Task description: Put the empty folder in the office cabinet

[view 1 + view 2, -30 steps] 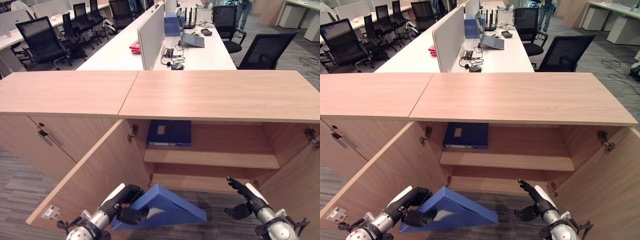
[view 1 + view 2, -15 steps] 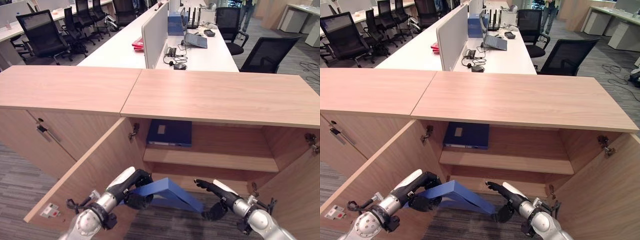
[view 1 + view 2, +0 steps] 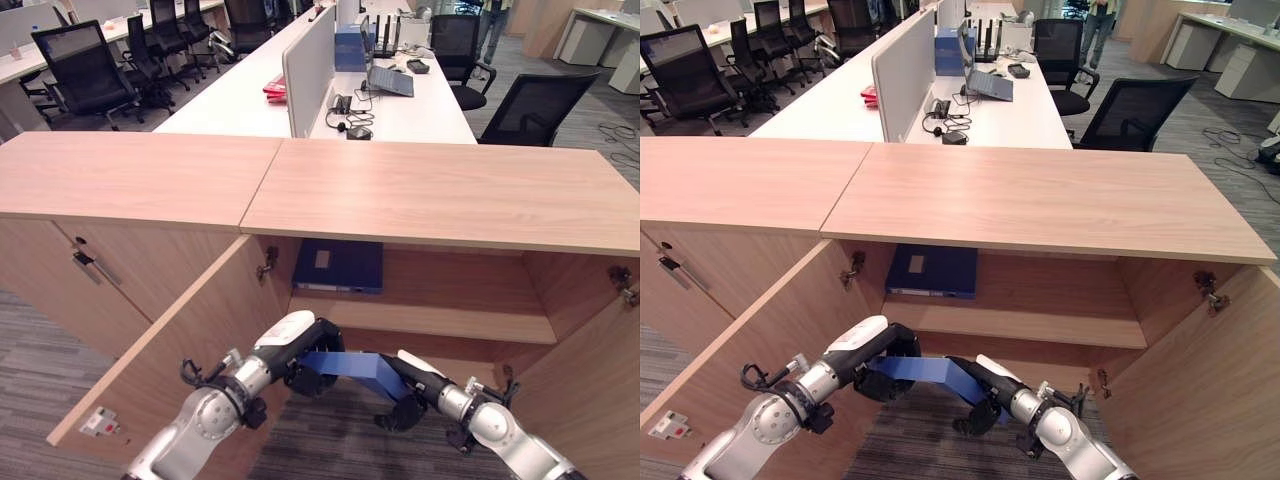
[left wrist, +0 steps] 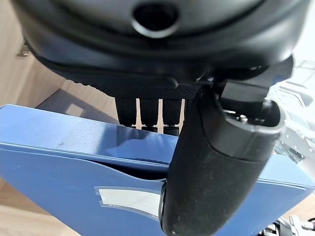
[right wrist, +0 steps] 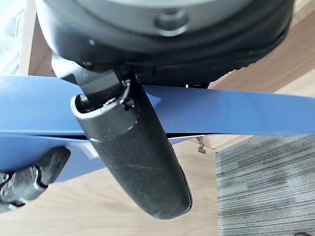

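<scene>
Folder [image 3: 345, 364] — the blue empty one — hangs between both hands, held low in front of the open office cabinet [image 3: 440, 205], just before its lower compartment. Your left hand [image 3: 305, 352] grips its left end: in the left wrist view the thumb lies over the near cover and the fingers reach behind it. Your right hand [image 3: 408, 382] is at the right end, still open and not yet gripping it — thumb below, fingers hidden behind the cover. On the upper shelf [image 3: 420, 318] you see another blue binder [image 3: 338, 266], at the left side.
</scene>
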You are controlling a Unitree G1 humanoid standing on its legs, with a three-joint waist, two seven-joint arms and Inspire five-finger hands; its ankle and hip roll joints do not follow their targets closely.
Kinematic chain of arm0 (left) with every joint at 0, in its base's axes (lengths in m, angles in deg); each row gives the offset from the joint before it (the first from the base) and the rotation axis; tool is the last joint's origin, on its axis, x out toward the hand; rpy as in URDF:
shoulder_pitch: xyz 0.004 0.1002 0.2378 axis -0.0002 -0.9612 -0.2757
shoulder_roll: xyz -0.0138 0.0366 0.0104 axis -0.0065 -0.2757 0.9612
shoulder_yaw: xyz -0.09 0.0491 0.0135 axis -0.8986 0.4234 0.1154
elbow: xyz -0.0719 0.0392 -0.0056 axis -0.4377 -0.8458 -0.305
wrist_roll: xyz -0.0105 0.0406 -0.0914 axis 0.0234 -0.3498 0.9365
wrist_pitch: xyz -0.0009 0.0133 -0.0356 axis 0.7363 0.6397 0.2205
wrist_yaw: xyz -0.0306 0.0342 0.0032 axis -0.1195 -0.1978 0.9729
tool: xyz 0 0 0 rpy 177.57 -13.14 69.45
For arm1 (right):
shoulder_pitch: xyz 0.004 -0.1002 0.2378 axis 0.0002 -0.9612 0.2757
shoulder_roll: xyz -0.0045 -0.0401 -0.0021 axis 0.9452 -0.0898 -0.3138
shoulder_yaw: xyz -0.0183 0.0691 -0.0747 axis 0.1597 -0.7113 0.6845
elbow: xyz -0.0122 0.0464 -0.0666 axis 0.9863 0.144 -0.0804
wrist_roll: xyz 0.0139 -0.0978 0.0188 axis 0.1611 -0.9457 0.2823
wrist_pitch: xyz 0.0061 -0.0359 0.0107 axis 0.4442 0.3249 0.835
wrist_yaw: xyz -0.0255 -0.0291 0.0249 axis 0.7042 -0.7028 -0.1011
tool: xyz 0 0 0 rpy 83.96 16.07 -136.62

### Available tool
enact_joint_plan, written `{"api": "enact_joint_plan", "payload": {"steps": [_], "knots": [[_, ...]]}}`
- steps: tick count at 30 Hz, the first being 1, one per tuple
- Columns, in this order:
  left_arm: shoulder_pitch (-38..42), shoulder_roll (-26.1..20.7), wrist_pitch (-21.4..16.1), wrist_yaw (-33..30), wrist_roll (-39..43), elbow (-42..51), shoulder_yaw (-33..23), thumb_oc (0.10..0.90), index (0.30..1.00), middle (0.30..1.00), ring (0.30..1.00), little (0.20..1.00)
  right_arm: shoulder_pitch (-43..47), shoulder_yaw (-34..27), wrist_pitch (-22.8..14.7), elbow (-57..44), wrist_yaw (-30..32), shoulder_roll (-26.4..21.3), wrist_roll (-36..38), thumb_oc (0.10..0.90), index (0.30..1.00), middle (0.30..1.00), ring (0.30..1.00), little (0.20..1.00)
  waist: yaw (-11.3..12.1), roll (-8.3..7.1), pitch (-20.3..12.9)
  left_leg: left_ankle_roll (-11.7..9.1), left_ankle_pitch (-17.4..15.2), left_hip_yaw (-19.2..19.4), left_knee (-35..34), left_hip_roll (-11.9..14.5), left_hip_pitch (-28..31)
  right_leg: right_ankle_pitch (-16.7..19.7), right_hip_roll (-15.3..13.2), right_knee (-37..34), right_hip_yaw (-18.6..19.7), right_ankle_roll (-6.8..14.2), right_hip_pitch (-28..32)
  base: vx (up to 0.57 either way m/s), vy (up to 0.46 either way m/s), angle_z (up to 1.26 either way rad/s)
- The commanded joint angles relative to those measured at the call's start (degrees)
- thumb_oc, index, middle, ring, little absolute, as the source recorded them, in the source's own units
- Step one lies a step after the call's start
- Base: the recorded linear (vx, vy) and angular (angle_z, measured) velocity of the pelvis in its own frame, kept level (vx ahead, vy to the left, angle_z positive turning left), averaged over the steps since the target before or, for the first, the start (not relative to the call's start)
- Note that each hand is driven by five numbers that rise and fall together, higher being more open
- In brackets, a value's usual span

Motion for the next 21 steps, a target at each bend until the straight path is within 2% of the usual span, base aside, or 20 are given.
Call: {"api": "enact_joint_plan", "payload": {"steps": [1,2,5,7,8,9,10,11,14,15,16,17,18,19,21], "knots": [[12.46,2.46,-6.65,-6.44,0.04,5.37,2.27,0.4,0.3,0.3,0.3,0.3,6.09,2.56,-4.62,-1.72,0.96,2.49,3.06,0.8,0.9,0.9,0.9,0.9,0.47,-2.2,-4.05,-1.51,-6.53,-4.01,-0.4,-1.36,-0.61,-2.92,-1.87,0.39,-3.12,4.01,-0.29,0.0,0.0,0.0],[14.13,2.08,-6.77,-7.18,-2.2,4.77,3.17,0.4,0.3,0.3,0.3,0.3,6.3,2.81,-4.74,-3.05,0.68,1.93,3.15,0.8,0.9,0.9,0.9,0.9,0.29,-2.26,-4.18,-1.55,-6.52,-4.03,-0.4,-1.37,-0.63,-2.96,-1.85,0.39,-3.09,4.01,-0.31,0.0,0.0,0.0],[15.79,2.71,-6.52,-6.81,-1.71,3.28,4.43,0.4,0.3,0.3,0.3,0.3,6.21,2.81,-4.49,-4.21,0.53,1.15,2.89,0.8,0.9,0.9,0.9,0.9,0.15,-2.28,-4.27,-1.59,-6.5,-4.02,-0.4,-1.37,-0.61,-3.0,-1.87,0.39,-3.17,4.0,-0.32,0.0,0.0,0.0],[15.99,4.12,-5.84,-5.36,2.43,2.66,5.19,0.4,0.3,0.3,0.3,0.3,6.17,2.79,-4.08,-3.7,0.55,1.28,2.73,0.8,0.9,0.9,0.9,0.9,0.02,-2.19,-4.33,-1.56,-6.46,-4.02,-0.4,-1.33,-0.57,-2.95,-1.9,0.39,-3.27,4.0,-0.34,0.0,0.0,0.0],[15.7,5.21,-5.08,-3.49,8.08,2.93,5.73,0.4,0.3,0.3,0.3,0.3,6.09,2.6,-3.85,-3.39,0.61,1.39,2.72,0.8,0.9,0.9,0.9,0.9,-0.05,-2.13,-4.29,-1.54,-6.42,-4.02,-0.4,-1.33,-0.59,-2.92,-1.92,0.39,-3.31,4.01,-0.39,0.0,0.0,0.0],[14.92,5.72,-4.11,-1.29,16.26,4.62,5.65,0.4,0.3,0.3,0.3,0.3,5.39,1.89,-3.57,-3.76,0.57,1.19,3.05,0.595,0.592,0.592,0.592,0.592,-0.18,-2.0,-4.3,-1.55,-6.43,-3.93,-0.4,-1.28,-0.58,-2.87,-1.92,0.39,-3.34,4.06,-0.42,0.0,0.0,0.0],[14.48,6.0,-3.63,0.41,23.98,6.38,5.64,0.4,0.3,0.3,0.3,0.3,4.32,0.66,-3.51,-4.39,0.58,0.83,3.92,0.549,0.524,0.524,0.524,0.524,-0.43,-1.91,-4.3,-1.54,-6.42,-3.85,-0.4,-1.25,-0.57,-2.83,-1.95,0.39,-3.33,4.13,-0.4,0.0,0.0,0.0],[14.11,6.19,-2.87,1.62,31.5,7.92,5.79,0.4,0.3,0.3,0.3,0.3,3.7,-0.65,-3.31,-4.73,0.72,0.65,5.14,0.4,0.3,0.3,0.3,0.3,-0.61,-1.79,-4.37,-1.53,-6.4,-3.74,-0.4,-1.24,-0.53,-2.75,-1.96,0.39,-3.31,4.17,-0.4,0.0,0.0,0.0],[14.21,4.98,-0.34,5.25,51.02,13.28,7.69,0.4,0.3,0.3,0.3,0.3,1.31,-4.56,-3.61,-5.51,1.54,-0.15,7.48,0.4,0.3,0.3,0.3,0.3,-1.22,-1.48,-4.46,-1.57,-6.52,-3.38,-0.4,-1.17,-0.41,-2.63,-1.92,0.39,-3.17,4.42,-0.4,0.0,0.0,0.0],[14.22,4.95,-0.33,5.25,51.06,13.3,7.69,0.4,0.3,0.3,0.3,0.3,1.3,-4.58,-3.62,-5.51,1.54,-0.13,7.48,0.4,0.3,0.3,0.3,0.3,-1.19,-1.49,-4.45,-1.57,-6.52,-3.37,-0.4,-1.17,-0.4,-2.63,-1.92,0.39,-3.16,4.42,-0.4,0.0,0.0,0.0],[15.31,5.46,-0.21,4.84,53.44,13.13,10.28,0.4,0.3,0.3,0.3,0.3,3.11,-0.7,-3.62,-2.07,3.58,4.51,7.83,0.4,0.3,0.3,0.3,0.3,-1.1,-1.37,-4.45,-1.52,-6.59,-3.39,-0.4,-1.15,-0.29,-2.66,-1.91,0.39,-3.07,4.35,-0.29,0.0,0.0,0.0],[17.71,6.35,-0.83,2.5,53.21,11.92,11.4,0.4,0.3,0.3,0.3,0.3,7.13,2.83,-4.67,8.64,6.81,10.59,7.59,0.4,0.3,0.3,0.3,0.3,-0.83,-0.92,-4.4,-1.5,-6.4,-3.58,-0.4,-1.21,-0.3,-2.59,-1.95,0.39,-3.15,4.26,-0.16,0.0,0.0,0.0],[17.69,6.25,-0.79,2.49,53.21,11.97,11.31,0.4,0.3,0.3,0.3,0.3,7.29,2.95,-4.79,8.89,6.91,10.78,7.5,0.4,0.3,0.3,0.3,0.3,-0.93,-0.98,-4.33,-1.5,-6.4,-3.6,-0.4,-1.21,-0.28,-2.6,-1.95,0.39,-3.17,4.26,-0.13,-0.02,0.016,-0.04],[15.23,3.1,-0.56,2.1,54.98,14.23,9.92,0.4,0.3,0.3,0.3,0.3,5.63,1.77,-3.24,7.96,7.58,11.41,3.99,0.4,0.3,0.3,0.3,0.3,-0.72,-0.73,-4.08,-1.58,-6.49,-3.57,-0.4,-1.25,-0.29,-2.65,-1.82,0.39,-3.15,4.21,-0.18,-0.02,0.003,-0.07],[14.47,1.55,0.38,2.76,55.83,15.28,9.65,0.4,0.3,0.3,0.3,0.3,3.66,0.92,-2.54,6.96,8.69,11.57,4.83,0.4,0.3,0.3,0.3,0.3,-0.86,-0.78,-4.02,-1.66,-6.58,-3.28,-0.4,-1.17,-0.23,-2.64,-1.78,0.39,-3.04,4.24,-0.15,-0.01,0.0,-0.02]]}}
